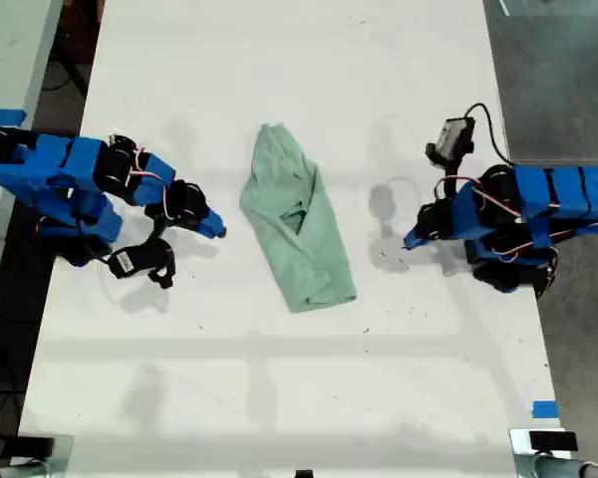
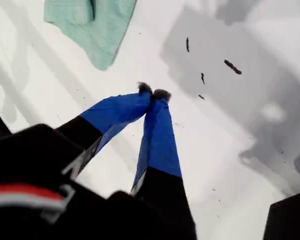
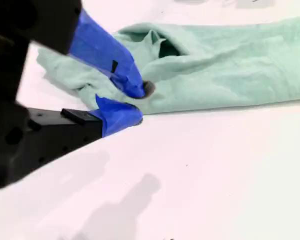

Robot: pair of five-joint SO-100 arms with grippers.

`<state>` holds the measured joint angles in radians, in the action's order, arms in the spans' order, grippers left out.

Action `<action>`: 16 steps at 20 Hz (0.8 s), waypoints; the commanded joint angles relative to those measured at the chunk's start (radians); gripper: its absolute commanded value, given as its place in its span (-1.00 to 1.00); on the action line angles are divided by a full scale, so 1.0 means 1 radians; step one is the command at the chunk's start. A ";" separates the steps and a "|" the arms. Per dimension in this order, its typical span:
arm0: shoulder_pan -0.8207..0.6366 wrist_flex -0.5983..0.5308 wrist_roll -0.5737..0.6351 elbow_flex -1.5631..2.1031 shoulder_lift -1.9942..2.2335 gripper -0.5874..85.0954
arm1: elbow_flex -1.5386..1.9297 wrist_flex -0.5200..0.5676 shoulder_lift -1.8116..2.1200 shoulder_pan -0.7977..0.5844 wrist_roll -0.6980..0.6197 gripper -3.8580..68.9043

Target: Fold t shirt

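Blue-taped pincer [image 3: 135,102] beside t shirt [image 3: 220,70]

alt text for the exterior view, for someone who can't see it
Seen from above, a crumpled mint-green t shirt lies mid-way across a white table. A blue robot arm sits at each side, grippers pointed toward the shirt without touching it.

The t shirt [image 1: 297,224] is a plain pale mint green with no print. Both arms are bright blue with black parts, and each tool's fingers are wrapped in blue tape [image 2: 157,135]. The counter [image 1: 279,398] is white, flecked with small dark specks.
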<state>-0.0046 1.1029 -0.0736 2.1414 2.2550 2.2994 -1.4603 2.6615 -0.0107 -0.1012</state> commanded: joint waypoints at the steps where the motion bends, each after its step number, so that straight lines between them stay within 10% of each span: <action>1: 0.087 0.092 -0.015 -0.497 -0.460 -0.68 | -0.256 0.041 -0.281 0.084 0.015 -0.23; 6: 0.167 0.236 0.005 -1.184 -1.077 -0.63 | -0.595 0.023 -0.736 0.143 -0.015 -0.15; 16: 0.135 0.114 0.054 -1.239 -1.204 -0.54 | -0.672 0.081 -0.916 0.146 -0.035 -0.17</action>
<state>0.1580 1.2425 -0.0506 0.9756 1.0538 1.6904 -1.3959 1.7380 0.1258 -0.1227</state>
